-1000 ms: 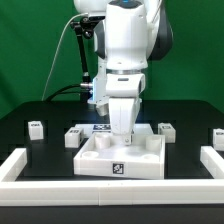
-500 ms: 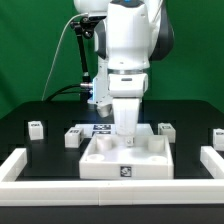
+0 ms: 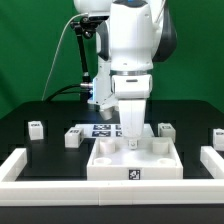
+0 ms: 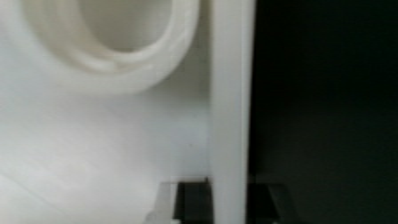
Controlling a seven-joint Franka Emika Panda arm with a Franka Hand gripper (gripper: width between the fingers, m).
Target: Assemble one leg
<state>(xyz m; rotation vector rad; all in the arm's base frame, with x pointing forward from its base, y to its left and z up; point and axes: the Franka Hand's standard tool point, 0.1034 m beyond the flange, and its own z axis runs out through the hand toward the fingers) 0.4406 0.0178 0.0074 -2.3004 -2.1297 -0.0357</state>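
- We read the exterior view as a clock face centred on the white tray part [image 3: 108, 170]. The tool [image 3: 128, 143] comes straight down onto the tray's back wall at twelve o'clock.
- In the wrist view the tool [image 4: 231, 200] looks narrow. A dark fingertip sits on each side of a thin upright wall of the white tray part [image 4: 107, 150], so we judge it to be clamped on that wall. A round socket [image 4: 98, 40] lies just beside the wall.
- No leg is in hand. The first leg [image 3: 166, 130] stands on the counter [image 3: 50, 150] at two o'clock, just beside the tray's back corner. The second leg [image 3: 73, 137] is at ten o'clock, near the other back corner. The third leg [image 3: 36, 127] is further out at ten o'clock, and the fourth leg [image 3: 218, 137] is well apart at three o'clock.
- We take the step in hand to be setting the tray in place before a leg is fetched. To do it well we would keep the wall square in the jaws and the tray flat on the counter.
- We would also move slowly, because the first leg is close enough to be knocked over. Only then would we let go and take a leg by its sides, upright, over a socket.
- The counter is matt black with a white border rail [image 3: 20, 165] along the six o'clock side and up both ends.
- The marker board [image 3: 103, 130] lies flat behind the tray at eleven o'clock. A green backdrop [image 3: 30, 60] closes the room, and a black cable [image 3: 78, 60] hangs beside the arm.
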